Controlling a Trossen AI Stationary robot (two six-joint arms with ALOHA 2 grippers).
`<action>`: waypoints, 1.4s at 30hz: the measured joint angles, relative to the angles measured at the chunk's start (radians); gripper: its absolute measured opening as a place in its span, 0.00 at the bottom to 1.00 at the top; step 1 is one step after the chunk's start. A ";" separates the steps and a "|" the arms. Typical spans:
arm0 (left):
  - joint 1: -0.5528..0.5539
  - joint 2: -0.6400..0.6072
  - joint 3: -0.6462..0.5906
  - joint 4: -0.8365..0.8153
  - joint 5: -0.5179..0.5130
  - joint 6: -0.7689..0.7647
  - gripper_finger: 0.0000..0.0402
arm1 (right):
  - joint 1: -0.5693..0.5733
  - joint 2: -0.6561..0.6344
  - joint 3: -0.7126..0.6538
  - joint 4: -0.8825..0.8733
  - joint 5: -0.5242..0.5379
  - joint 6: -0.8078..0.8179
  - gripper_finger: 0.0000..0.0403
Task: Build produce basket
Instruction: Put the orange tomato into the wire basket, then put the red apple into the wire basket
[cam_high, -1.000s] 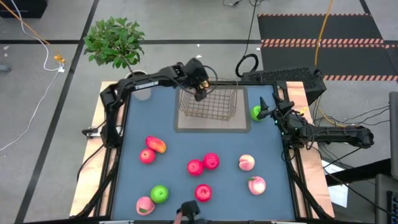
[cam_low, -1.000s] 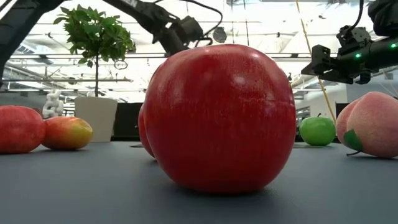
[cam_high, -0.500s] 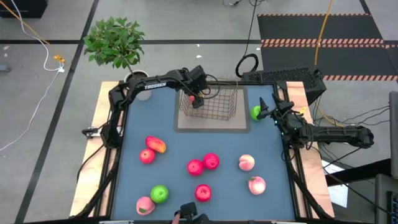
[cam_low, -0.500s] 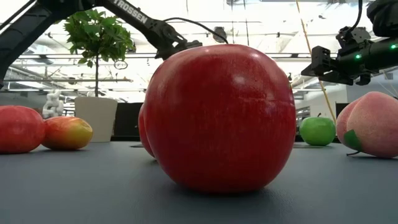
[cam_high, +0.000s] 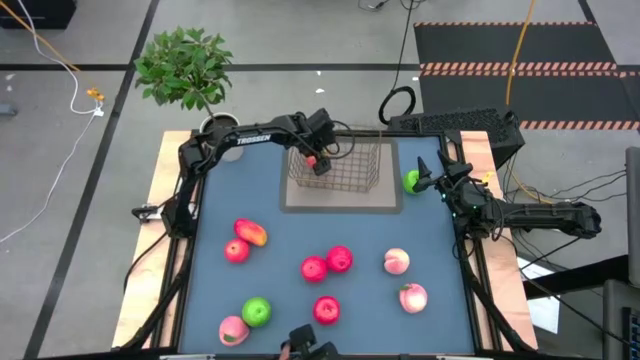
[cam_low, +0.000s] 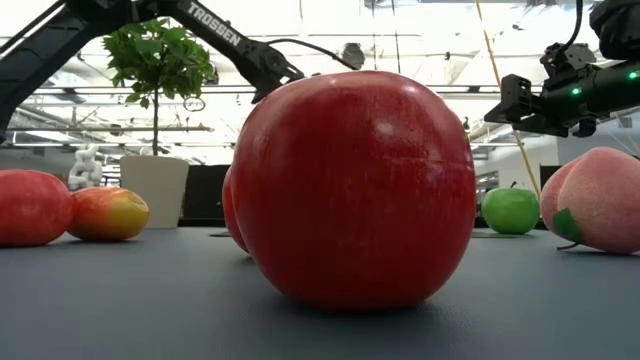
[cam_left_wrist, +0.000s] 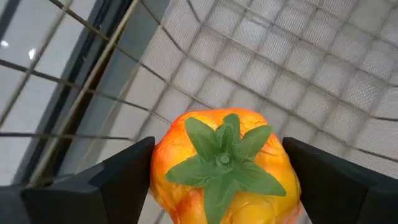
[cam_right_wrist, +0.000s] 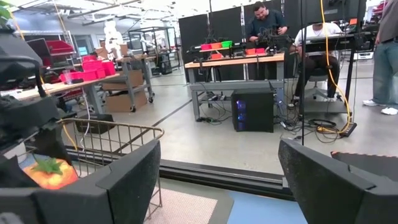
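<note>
Produce run | left gripper (cam_high: 313, 160) clamped on an orange-yellow fruit (cam_left_wrist: 225, 167), low inside the wire basket (cam_high: 340, 166) at the table's far side, likely for a soft drop | right gripper (cam_high: 427, 177) spread wide, empty, waiting by a green apple (cam_high: 411, 181) | 9 fruits loose nearer

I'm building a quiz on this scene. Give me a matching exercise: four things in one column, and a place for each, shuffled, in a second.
Things:
1. orange fruit
2. potted plant
3. right hand
4. basket

Places:
A. on the table's far left corner
B. beside the green apple at the right edge
C. held in the left hand over the basket
D. on the grey mat at the table's far side

Pairs: 1-C, 2-A, 3-B, 4-D
</note>
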 joint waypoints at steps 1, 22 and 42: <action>-0.001 0.000 0.001 0.006 0.000 -0.019 0.86 | 0.000 0.000 0.000 0.000 0.000 0.000 0.79; -0.015 -0.084 0.000 -0.066 -0.029 -0.058 0.97 | 0.000 0.001 0.000 0.001 -0.020 0.043 0.79; -0.099 -0.241 0.001 -0.102 -0.170 -0.084 0.97 | -0.001 0.012 0.000 0.045 -0.258 0.062 0.79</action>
